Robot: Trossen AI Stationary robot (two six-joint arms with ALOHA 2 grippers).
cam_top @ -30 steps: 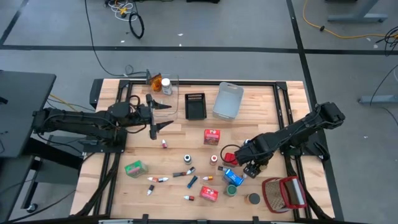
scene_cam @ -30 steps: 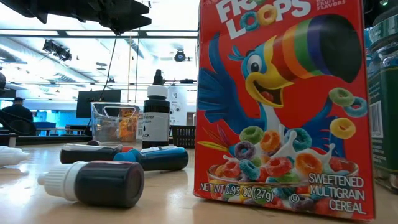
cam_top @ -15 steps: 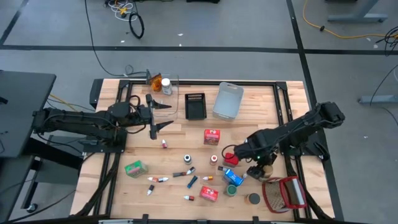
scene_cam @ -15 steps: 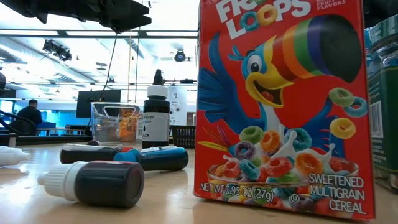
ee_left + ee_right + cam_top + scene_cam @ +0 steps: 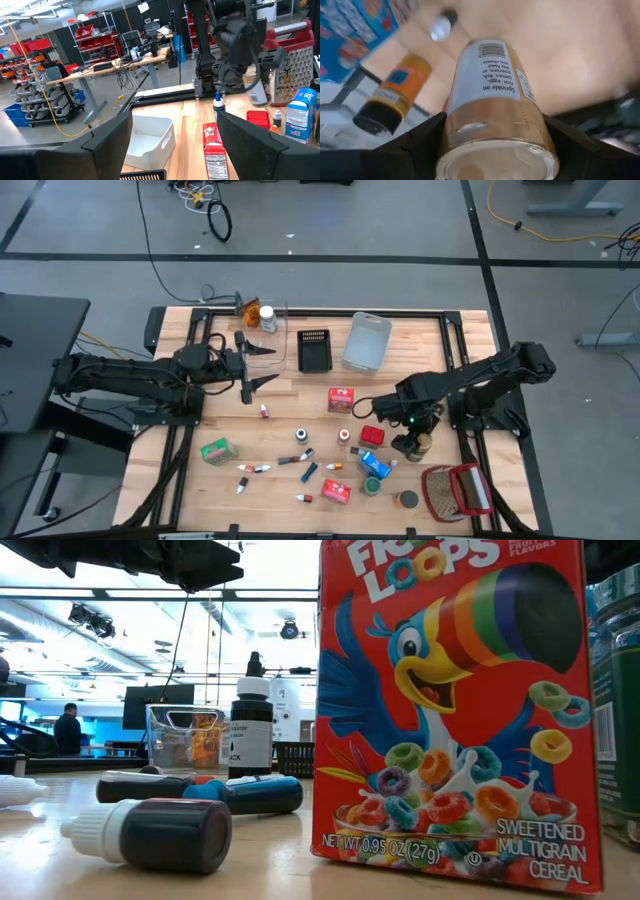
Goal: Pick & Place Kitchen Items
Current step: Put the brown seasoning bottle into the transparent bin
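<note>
Right gripper: the right gripper is clamped on a clear cylindrical seasoning jar with a tan filling and a white printed label, dark fingers on either side of it.
Jar's place: held over the right part of the pale wooden plank table, just beside a small red box and near the red-trimmed metal box grater.
Left gripper: the left gripper hovers with its fingers apart near the clear plastic bin.
Other items: a glossy red cardboard cereal box, smooth little dark food-colouring tubes with white caps, a green box, a blue carton.
</note>
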